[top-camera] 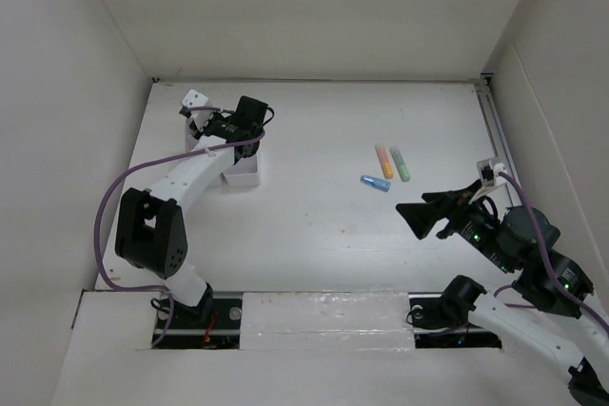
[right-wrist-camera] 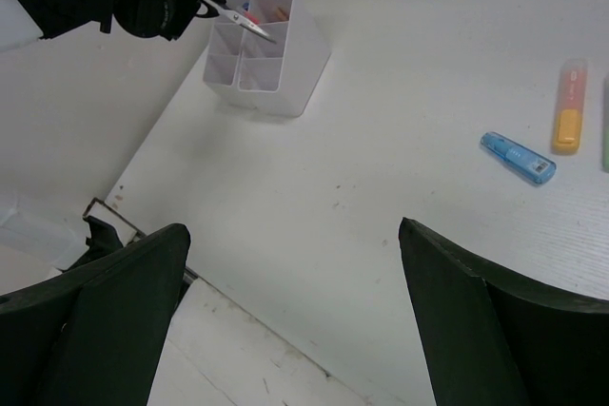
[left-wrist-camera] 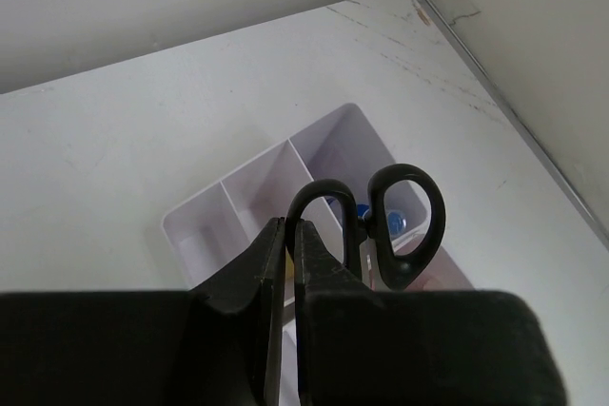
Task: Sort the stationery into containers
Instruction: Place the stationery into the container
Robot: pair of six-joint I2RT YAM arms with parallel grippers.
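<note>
**Ana:** Since the left tool is what carries them, tell me how the scissors look.

**Ben:** Small, with two black oval handle loops and short silver blades lying together. The tool's fingers are pressed tight on the rim of one loop. The blades slant out over the open top of the organizer. Whether they touch its rim, I cannot tell.

**Ana:** And the organizer itself?

**Ben:** White, translucent, split into small rectangular compartments. It stands at the far left of the worktop. Something blue shows in a compartment below the handles.

**Ana:** How does the left arm sit?

**Ben:** Stretched from its base to the far left corner, elbow bent, wrist bowed over the organizer.

**Ana:** The right tool?

**Ben:** Fingers spread wide apart, holding nothing. It hangs high at the near right, pointing left, its arm folded back behind it.

**Ana:** Anything loose?

**Ben:** An orange marker and a green marker lie side by side, with a blue marker just beside them. All three lie on the worktop, well apart from the organizer.
</note>
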